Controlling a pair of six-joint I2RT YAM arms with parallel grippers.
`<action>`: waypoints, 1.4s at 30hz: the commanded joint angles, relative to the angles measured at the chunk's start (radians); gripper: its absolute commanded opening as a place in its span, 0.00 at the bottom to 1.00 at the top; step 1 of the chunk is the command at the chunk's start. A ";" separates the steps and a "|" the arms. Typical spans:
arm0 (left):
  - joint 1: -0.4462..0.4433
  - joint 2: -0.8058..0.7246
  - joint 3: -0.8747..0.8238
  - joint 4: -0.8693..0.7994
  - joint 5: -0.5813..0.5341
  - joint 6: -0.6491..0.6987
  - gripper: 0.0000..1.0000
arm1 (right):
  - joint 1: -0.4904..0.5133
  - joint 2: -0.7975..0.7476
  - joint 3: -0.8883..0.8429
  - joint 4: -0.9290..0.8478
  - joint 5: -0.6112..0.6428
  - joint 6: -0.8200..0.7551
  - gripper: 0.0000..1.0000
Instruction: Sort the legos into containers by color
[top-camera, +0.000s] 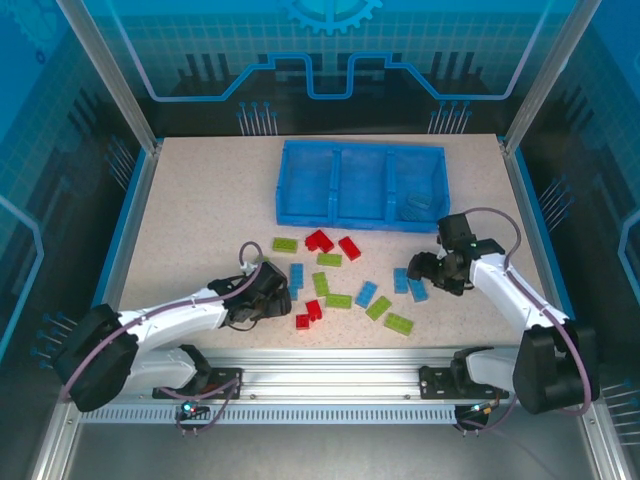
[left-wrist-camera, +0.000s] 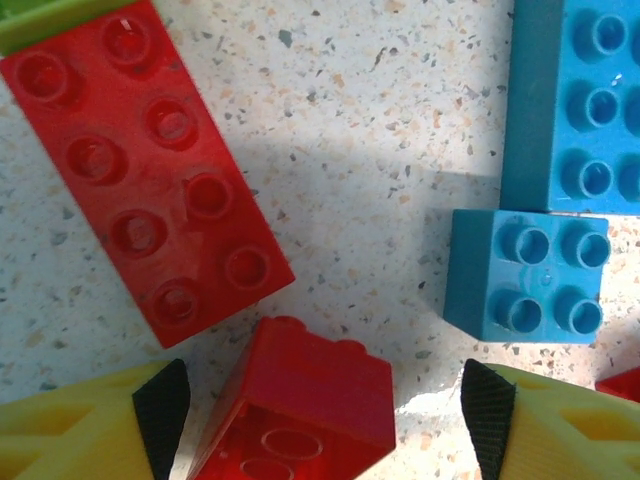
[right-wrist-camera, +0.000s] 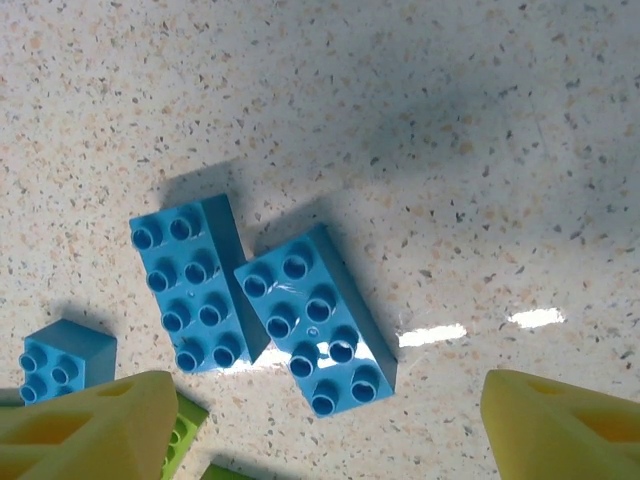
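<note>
Your left gripper (left-wrist-camera: 327, 415): wide open, nothing clamped, straddling a small red plastic brick (left-wrist-camera: 300, 385) tipped studs-away. The eight-stud red brick (left-wrist-camera: 145, 165) lies diagonal, upper-left to lower-right.

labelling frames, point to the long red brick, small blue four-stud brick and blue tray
long red brick (left-wrist-camera: 145, 170), left wrist view, middle of its studded top
small blue four-stud brick (left-wrist-camera: 525, 275), left wrist view, centre between its studs
blue tray (top-camera: 335, 219), top external view, its near wall

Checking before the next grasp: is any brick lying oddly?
One small red brick, inside the open left pincer, lies tipped on its side, hollow underside showing; the neighbouring long red brick sits studs up.
</note>
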 joint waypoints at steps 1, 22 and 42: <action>-0.010 0.031 -0.018 0.044 0.019 0.001 0.70 | 0.007 -0.028 -0.055 -0.046 -0.029 0.032 0.80; -0.009 -0.113 0.067 -0.062 -0.040 -0.018 0.40 | 0.101 0.098 -0.082 -0.005 0.083 0.037 0.68; 0.277 0.105 0.545 0.000 0.167 0.238 0.40 | 0.105 0.310 0.026 0.064 0.130 -0.055 0.49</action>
